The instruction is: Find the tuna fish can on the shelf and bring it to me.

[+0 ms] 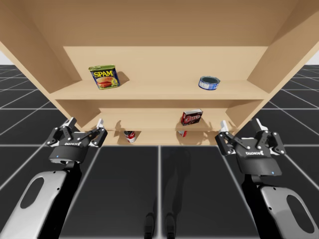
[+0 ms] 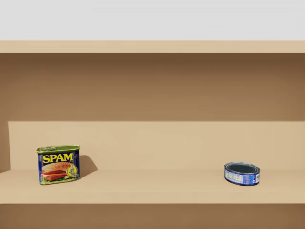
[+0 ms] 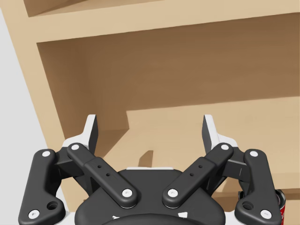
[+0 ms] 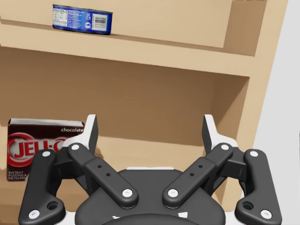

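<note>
**Blue Can Sits on Upper Board as Both My Pincers Hang Spread Below**

The tan wooden shelf unit (image 1: 159, 92) stands open-fronted before me over a dark gridded floor (image 1: 159, 189). The high view shows an upper board and a lower one set further back. My two arms come up from the bottom edge, one at each side of the unit.

My left pincer (image 1: 85, 122) hangs near the unit's left wall at about the lower board's level. Its fingers are spread wide with nothing between them. In the left wrist view, the left pincer (image 3: 150, 126) faces a bare corner of the lower bay. My right pincer (image 1: 241, 123) hangs likewise at the right side. In its own wrist view, the right pincer (image 4: 150, 126) is just as spread and grips nothing.

Toward the upper board's left end, a blue-and-yellow rectangular can (image 1: 104, 77) (image 2: 58, 164) stands upright. On the lower board, right of centre, stands a dark red box (image 1: 192, 117). The right wrist view shows the dark red box (image 4: 33, 140) ahead of my right pincer and off to one side.

The flat blue round can (image 1: 209, 82) (image 2: 242, 173) (image 4: 82, 19), the one asked for, rests toward the right end of the upper board. It is well apart from the rectangular can, higher than the box and my right pincer, and untouched.

A small red can (image 1: 130, 136) sits low near the middle, beneath the lower board as far as I can tell.
</note>
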Tool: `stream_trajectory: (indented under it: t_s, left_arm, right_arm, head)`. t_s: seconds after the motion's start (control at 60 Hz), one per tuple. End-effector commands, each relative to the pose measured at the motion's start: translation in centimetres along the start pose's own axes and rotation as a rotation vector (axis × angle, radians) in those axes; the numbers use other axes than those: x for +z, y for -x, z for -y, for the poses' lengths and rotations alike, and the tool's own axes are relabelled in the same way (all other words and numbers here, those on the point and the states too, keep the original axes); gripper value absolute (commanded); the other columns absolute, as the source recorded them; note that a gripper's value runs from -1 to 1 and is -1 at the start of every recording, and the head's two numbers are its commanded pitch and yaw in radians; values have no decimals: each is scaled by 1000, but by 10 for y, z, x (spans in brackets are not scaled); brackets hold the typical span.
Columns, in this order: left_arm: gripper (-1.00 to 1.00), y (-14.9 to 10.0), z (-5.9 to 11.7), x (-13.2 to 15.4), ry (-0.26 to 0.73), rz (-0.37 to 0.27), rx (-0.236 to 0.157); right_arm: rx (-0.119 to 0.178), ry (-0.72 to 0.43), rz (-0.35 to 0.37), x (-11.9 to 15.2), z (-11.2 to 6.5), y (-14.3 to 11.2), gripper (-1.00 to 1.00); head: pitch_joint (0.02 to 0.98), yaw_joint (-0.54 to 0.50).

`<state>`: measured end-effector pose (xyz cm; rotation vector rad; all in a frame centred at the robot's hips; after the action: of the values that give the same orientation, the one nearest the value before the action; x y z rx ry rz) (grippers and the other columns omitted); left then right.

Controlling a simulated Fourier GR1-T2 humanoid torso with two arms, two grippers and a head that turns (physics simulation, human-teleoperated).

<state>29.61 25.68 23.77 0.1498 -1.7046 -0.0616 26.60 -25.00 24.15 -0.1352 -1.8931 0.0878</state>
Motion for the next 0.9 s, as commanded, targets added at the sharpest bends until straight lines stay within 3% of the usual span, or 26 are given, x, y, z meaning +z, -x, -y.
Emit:
stream_trajectory:
  t_s: [0.017,0.067,0.1,0.15,0.283,0.617,0.9]
  left_arm:
    - [-1000,0,0,0,-2,0,1]
    - [-1000,0,-1,0,-2,0,3]
    - [-1000,0,-1,0,-3,-1,4]
    - [-1000,0,-1,0,-5,-1,5]
    - [-1000,-1,-1,0,-6,-1,6]
    - [-1000,-1,-1,0,4,-2,0]
    - [-1000,-1,-1,1,5,-2,0]
  right_arm:
    - [-62,13,27,4,0,-1,-1000]
    - [-39,15,30,5,0,-3,-1000]
    - [-52,5,32,3,0,-4,-1000]
    - [-41,-9,-1,2,1,-5,-1000]
    - [-47,-16,-2,1,1,-4,-1000]
    - [-43,-8,9,1,0,-6,-1000]
    - [-50,-10,14,1,-1,-8,-1000]
  head:
    - [93,1]
    - [94,2]
    - [98,2]
    - [104,-1]
    - [140,-25]
    - [257,-249]
    - [291,-270]
